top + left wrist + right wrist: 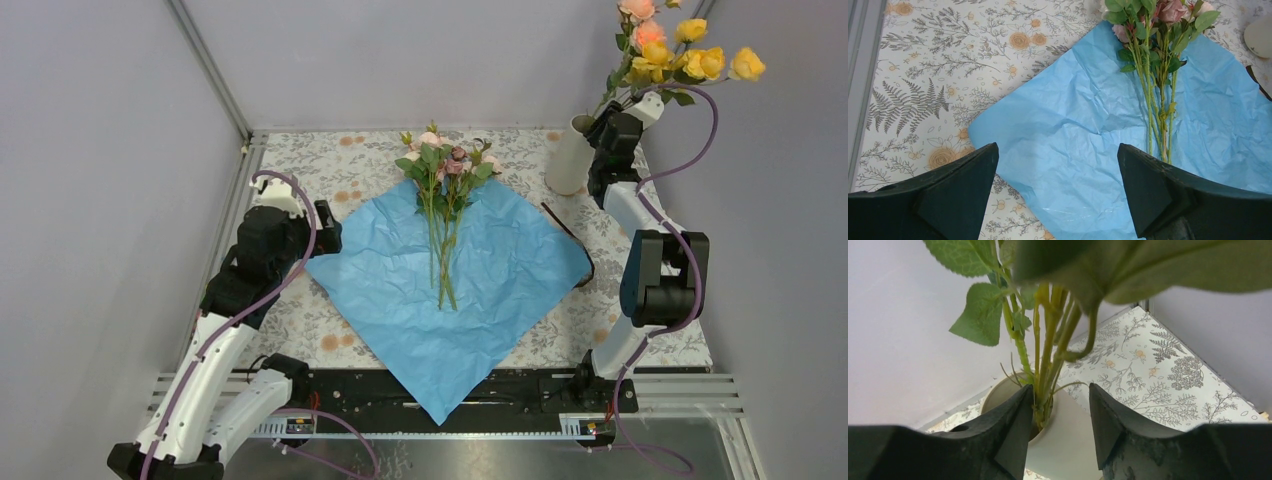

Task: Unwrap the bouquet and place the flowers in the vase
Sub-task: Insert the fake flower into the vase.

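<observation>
- The right gripper (1060,390) has dark, matte, wedge-shaped fingers (1008,435) standing partly apart. Thin green stems rise through the gap, close against the finger at 9 o'clock, with clear space on the 3 o'clock side, so nothing is pinched.
- Directly behind those jaws is the vase (1068,445), a smooth, matte cream cylinder. Its round mouth takes the stems of the yellow bunch (1048,340), whose toothed, veined leaves spread overhead.
- From above, this gripper (603,125) sits against the vase (568,155) at the table's 1 o'clock corner. The yellow bunch (680,55), with peach heads among it, leans out toward 1 o'clock.
- The left gripper (1057,147) is spread to its widest and holds nothing. It hangs above the 9 o'clock corner of the blue paper (1073,140).
- That paper (450,290) is crinkled and laid out flat as a diamond. One point overhangs the near edge at 6 o'clock.
- The pink bunch (1153,75) lies at 1 o'clock from the left jaws. Its slim stems run together down the sheet, with pink and mauve heads and green leaves over the far corner (443,190).
- A dark ribbon (568,228) lies along the paper's 2 o'clock edge.
- Beneath everything is a tablecloth (330,160) printed with grey ferns and orange roses.
</observation>
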`<state>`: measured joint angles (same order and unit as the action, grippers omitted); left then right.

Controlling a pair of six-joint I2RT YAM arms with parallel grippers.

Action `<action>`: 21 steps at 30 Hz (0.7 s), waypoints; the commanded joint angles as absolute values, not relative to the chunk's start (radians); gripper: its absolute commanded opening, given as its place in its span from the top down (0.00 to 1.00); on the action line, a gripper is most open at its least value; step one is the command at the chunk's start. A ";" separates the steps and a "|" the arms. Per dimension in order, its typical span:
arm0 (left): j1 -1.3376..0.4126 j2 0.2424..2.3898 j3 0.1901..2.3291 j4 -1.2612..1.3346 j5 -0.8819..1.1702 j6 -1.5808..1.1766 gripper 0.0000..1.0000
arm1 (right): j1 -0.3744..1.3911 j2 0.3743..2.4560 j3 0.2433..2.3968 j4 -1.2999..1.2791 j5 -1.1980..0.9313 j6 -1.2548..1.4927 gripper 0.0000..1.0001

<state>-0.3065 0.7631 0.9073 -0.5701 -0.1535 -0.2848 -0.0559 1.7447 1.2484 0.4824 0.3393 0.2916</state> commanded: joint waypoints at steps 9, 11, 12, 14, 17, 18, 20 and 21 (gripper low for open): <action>-0.301 0.735 0.907 -0.518 -0.143 -0.277 0.01 | -0.057 1.674 1.306 0.381 0.233 0.254 0.29; -0.300 0.734 0.907 -0.518 -0.142 -0.277 0.01 | -0.057 1.661 1.298 0.371 0.225 0.250 0.20; -0.301 0.732 0.907 -0.518 -0.141 -0.276 0.01 | -0.057 1.652 1.292 0.371 0.221 0.248 0.16; -0.301 0.730 0.907 -0.518 -0.141 -0.276 0.01 | -0.057 1.633 1.275 0.371 0.209 0.248 0.12; -0.301 0.726 0.905 -0.518 -0.141 -0.277 0.01 | -0.057 1.605 1.256 0.372 0.186 0.247 0.10; -0.301 0.724 0.905 -0.519 -0.141 -0.277 0.01 | -0.057 1.599 1.253 0.367 0.181 0.248 0.09; -0.301 0.720 0.904 -0.518 -0.140 -0.277 0.01 | -0.057 1.585 1.245 0.349 0.170 0.250 0.08; -0.301 0.719 0.904 -0.518 -0.139 -0.278 0.01 | -0.057 1.579 1.239 0.343 0.167 0.254 0.08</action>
<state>-0.3061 0.7383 0.9070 -0.5674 -0.1505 -0.2848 -0.0559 1.6436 1.2541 0.3473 0.2028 0.2615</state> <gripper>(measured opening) 0.989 0.915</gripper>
